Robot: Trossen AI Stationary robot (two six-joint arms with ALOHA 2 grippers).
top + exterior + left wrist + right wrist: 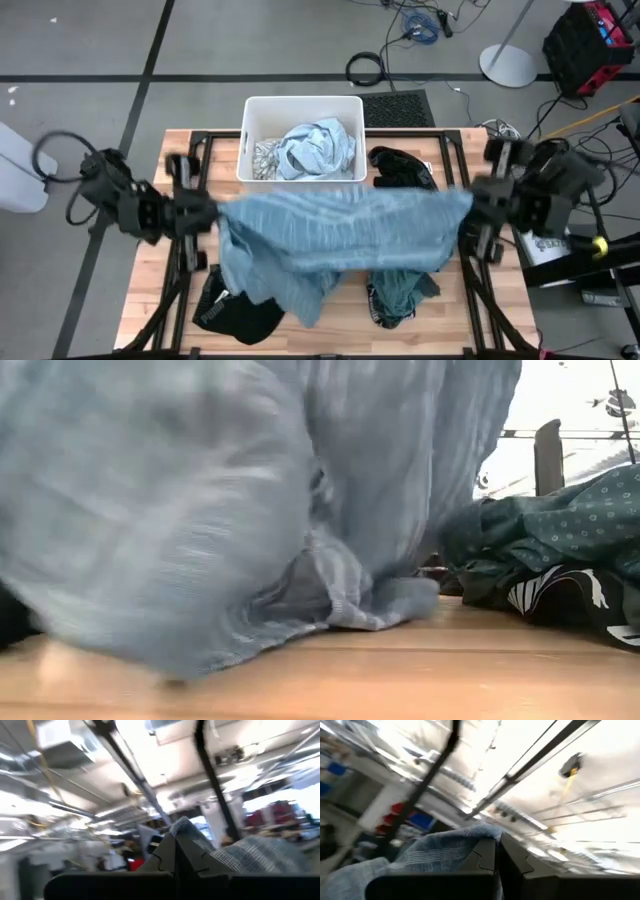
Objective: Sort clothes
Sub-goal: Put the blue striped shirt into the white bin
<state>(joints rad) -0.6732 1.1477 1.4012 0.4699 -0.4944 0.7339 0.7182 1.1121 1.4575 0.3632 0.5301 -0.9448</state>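
Two grippers, left gripper (212,213) and right gripper (470,205), each clenched on an end of the striped shirt (330,235), stretched between them above the counter (150,290). Partly hidden beneath: black garment (235,315), teal garment (395,290). Inside the bin (250,140): light blue garment (320,148), patterned piece (265,158).

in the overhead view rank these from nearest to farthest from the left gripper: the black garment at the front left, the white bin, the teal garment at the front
From the left gripper:
1. Black garment, front left corner.
2. White bin, back centre.
3. Teal garment, front, right of centre.
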